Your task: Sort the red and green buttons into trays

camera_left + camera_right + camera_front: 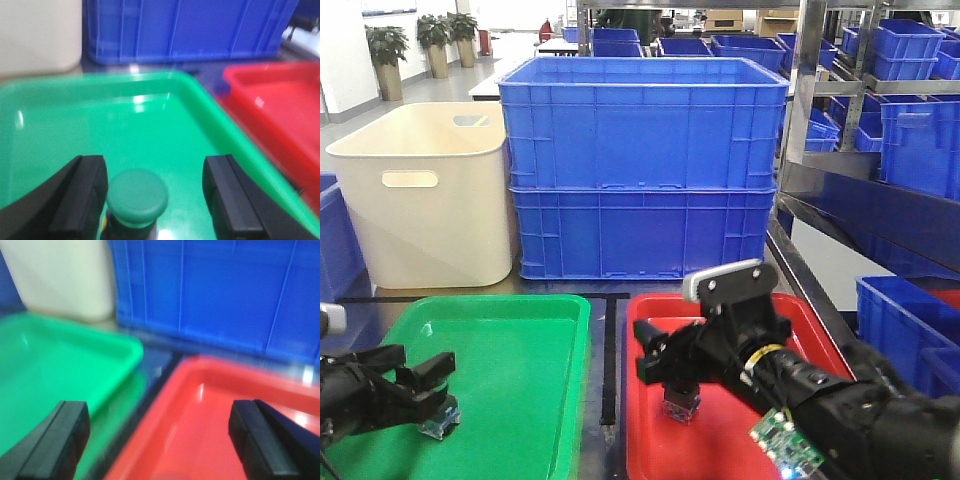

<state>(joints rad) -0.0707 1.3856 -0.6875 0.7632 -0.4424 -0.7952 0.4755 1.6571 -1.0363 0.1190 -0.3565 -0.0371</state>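
Note:
The green tray [510,360] lies front left and the red tray [720,450] front right. The green button [137,197] stands in the green tray [100,125] between my left gripper's [155,197] open fingers, right by the left finger [82,195]. In the front view my left gripper [418,372] hovers over the button's clear base [440,422]. My right gripper [670,362] is high over the red tray, well above a clear button base [680,405]; its cap is hidden. The right wrist view shows that gripper [160,440] open and empty over the red tray [215,405].
Two stacked deep blue bins [645,170] stand right behind the trays, with a cream tub [425,190] at the back left. Metal shelving with more blue bins [910,110] lines the right side. A narrow dark gap [610,370] separates the two trays.

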